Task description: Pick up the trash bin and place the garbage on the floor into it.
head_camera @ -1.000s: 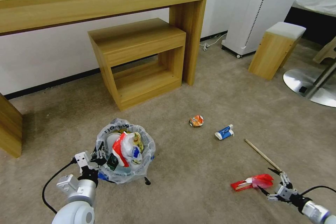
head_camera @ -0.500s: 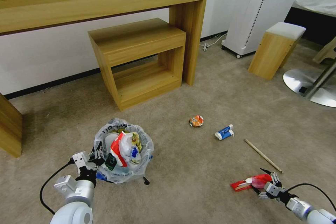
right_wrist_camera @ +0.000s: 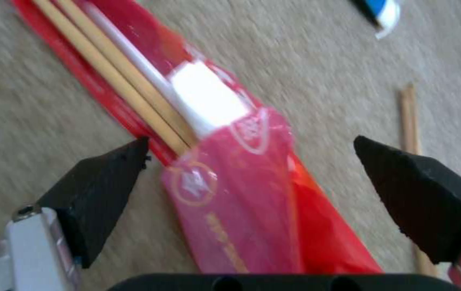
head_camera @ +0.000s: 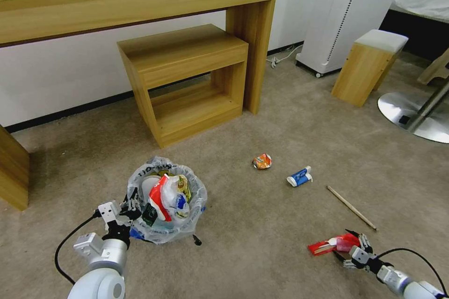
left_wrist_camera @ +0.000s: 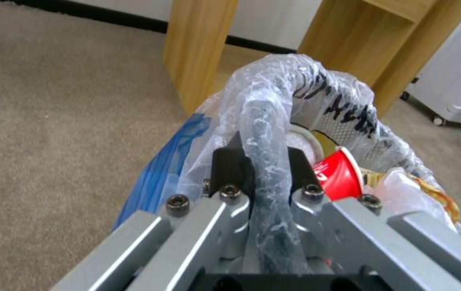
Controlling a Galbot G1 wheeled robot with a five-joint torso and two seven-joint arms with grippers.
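Having been lowered over the red packet (right_wrist_camera: 241,190), the right gripper (head_camera: 351,247) is held wide astride it, ungrasped; the trash bin (head_camera: 166,196) rim stays clamped by the left gripper (head_camera: 127,209).

Bare floor (head_camera: 262,224) lies open between trash bin (head_camera: 166,203) and red packet (head_camera: 334,244)

Trash bin (head_camera: 166,205), bag-lined and filled with rubbish, its rim clamped in the left gripper (head_camera: 128,206). Red packet (head_camera: 337,244) with chopsticks lies flat on the floor (head_camera: 262,224) between the spread fingers of the right gripper (head_camera: 351,247); wooden stick (head_camera: 351,207), blue-white carton (head_camera: 300,177) and snack wrapper (head_camera: 262,161) lie beyond it.
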